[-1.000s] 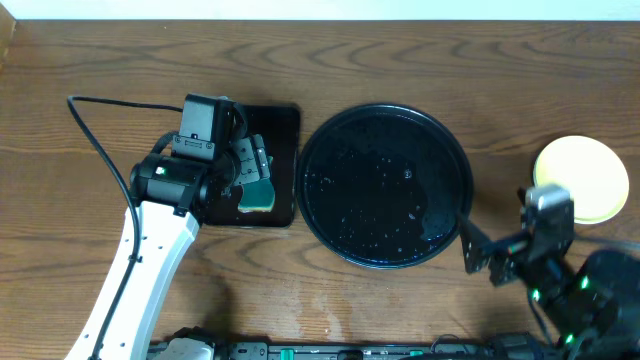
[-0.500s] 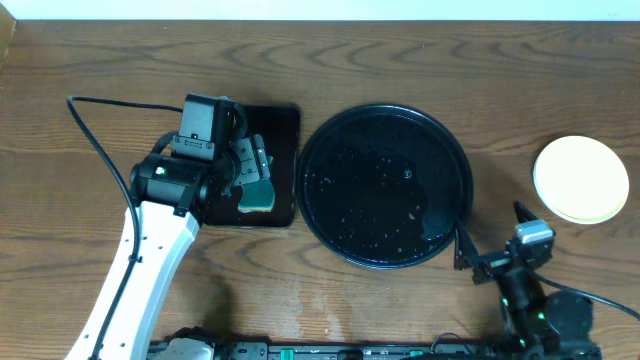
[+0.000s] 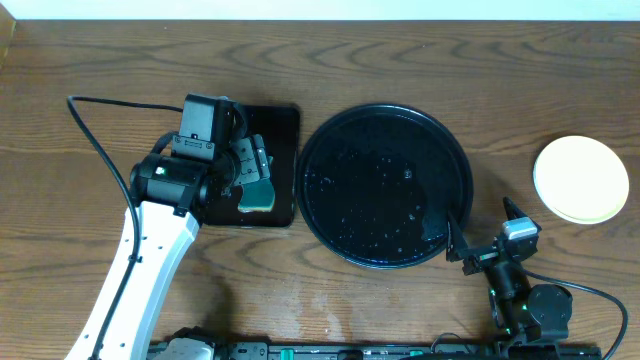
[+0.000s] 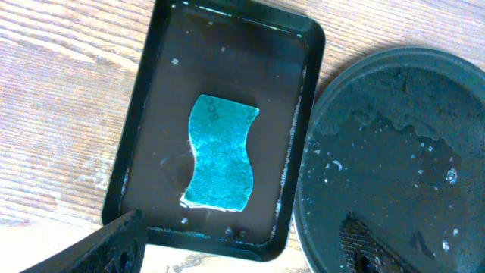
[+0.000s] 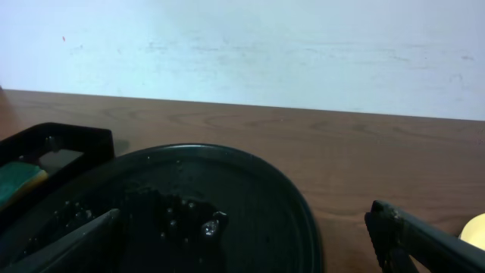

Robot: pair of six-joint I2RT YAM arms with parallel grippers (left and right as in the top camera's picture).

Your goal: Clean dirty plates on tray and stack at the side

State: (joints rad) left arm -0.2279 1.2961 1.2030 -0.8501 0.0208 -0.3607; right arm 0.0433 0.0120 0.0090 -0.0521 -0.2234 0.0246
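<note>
Right gripper [image 3: 482, 228]: jaws spread wide, empty. Well below its left finger, the near rim of the tray [image 3: 468, 170]; no plate on it, only water beads. Ahead and to the right of this claw, near but apart, the plates [image 3: 580, 178], stacked, pale yellow on top. Well off to its left, beyond the tray, the left gripper [image 3: 250, 170], also spread, above the sponge [image 4: 220, 152] in the small rectangular tray [image 4: 135, 114]. Probably finished; otherwise an easier reach for the right arm.
</note>
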